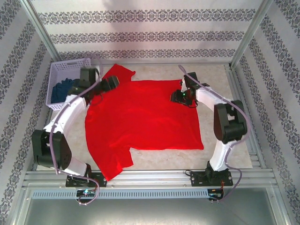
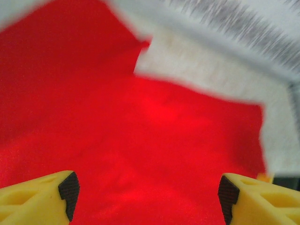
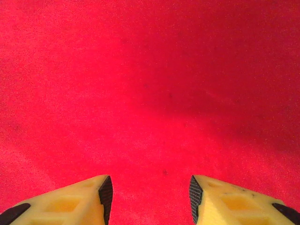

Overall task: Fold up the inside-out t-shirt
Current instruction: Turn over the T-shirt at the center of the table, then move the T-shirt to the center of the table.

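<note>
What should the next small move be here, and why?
Probably lower the left gripper onto the far sleeve and pinch it, to fold it inward. The t-shirt lies spread flat and unfolded. That sleeve juts past the body right beside the left gripper. Both it and the right gripper hang open over the cloth, holding nothing.
</note>
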Available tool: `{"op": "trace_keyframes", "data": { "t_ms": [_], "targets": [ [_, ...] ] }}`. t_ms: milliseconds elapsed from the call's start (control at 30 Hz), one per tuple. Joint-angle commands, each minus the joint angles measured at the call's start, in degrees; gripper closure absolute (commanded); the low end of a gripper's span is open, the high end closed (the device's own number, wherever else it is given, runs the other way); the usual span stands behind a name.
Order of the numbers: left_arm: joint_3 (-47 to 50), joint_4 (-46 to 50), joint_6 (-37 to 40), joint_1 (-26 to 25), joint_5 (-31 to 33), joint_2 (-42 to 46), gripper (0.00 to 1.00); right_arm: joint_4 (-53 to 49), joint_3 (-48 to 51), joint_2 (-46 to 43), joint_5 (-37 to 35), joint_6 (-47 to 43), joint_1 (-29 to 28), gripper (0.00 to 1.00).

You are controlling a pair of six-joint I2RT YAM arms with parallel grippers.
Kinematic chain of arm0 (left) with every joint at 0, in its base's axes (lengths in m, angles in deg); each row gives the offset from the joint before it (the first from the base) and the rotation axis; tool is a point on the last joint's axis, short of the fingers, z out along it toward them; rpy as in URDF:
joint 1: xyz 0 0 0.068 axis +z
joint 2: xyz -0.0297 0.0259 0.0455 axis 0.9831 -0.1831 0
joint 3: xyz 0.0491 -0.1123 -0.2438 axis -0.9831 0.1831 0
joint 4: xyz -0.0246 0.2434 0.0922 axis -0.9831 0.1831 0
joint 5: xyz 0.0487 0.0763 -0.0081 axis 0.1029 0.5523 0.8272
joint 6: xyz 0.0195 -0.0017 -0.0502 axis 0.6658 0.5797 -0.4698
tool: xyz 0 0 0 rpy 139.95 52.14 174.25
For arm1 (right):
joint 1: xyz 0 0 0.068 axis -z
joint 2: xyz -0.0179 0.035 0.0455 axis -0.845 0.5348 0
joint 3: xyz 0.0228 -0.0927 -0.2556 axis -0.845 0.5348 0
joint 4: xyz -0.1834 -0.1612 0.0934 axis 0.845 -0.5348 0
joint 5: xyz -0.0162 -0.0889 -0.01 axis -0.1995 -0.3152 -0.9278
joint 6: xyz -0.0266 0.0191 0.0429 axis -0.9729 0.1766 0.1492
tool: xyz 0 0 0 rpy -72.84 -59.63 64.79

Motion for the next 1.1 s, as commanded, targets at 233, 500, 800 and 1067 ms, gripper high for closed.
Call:
{"op": "trace_keyframes", "data": {
  "t_ms": [233,500,800,1067],
  "targets": [
    [2.24,-1.55,0.34,-1.74,-0.83,-12.63,0.2,-1.34,-13.69,12.16,-0.75,4.57,3.69,0.52],
    [-3.69,-1.45,1.21,-1.82,-1.47,-23.49,0.2,-3.3,-17.6,16.24,-1.18,7.04,7.48,0.54],
    [-9.99,0.84,2.62,-3.63,-2.42,-30.61,0.19,-8.72,-26.1,22.37,-4.61,7.57,10.55,0.61],
    [-18.48,3.78,3.61,-4.63,-2.35,-36.59,0.19,-13.41,-38.07,29.21,-5.16,5.89,11.9,0.62]
  ]
}}
